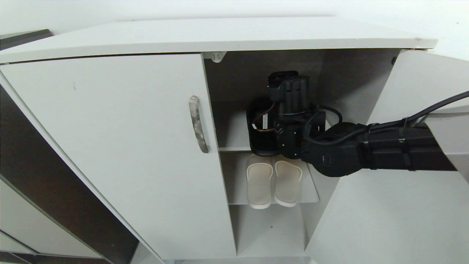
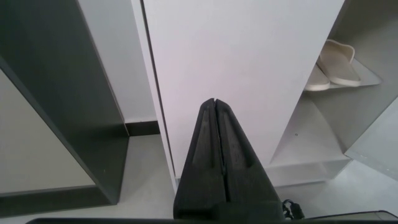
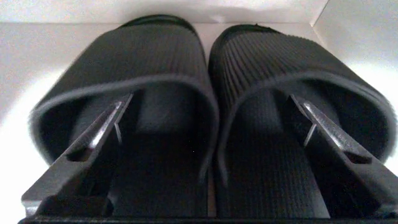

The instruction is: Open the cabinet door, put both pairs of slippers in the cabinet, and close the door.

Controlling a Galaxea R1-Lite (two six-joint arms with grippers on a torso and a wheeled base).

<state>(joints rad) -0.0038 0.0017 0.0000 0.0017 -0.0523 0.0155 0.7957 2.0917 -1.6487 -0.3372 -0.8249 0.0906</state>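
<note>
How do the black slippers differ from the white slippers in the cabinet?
The black slippers are ribbed, the white slippers smooth. The black slippers sit on the upper shelf, the white slippers below. The right tool has open fingers inside the black slippers; nothing touches the white slippers. Both pairs lie side by side.

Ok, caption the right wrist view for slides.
Open right gripper, a finger inside each black ribbed slipper, on white cabinet shelf.
</note>
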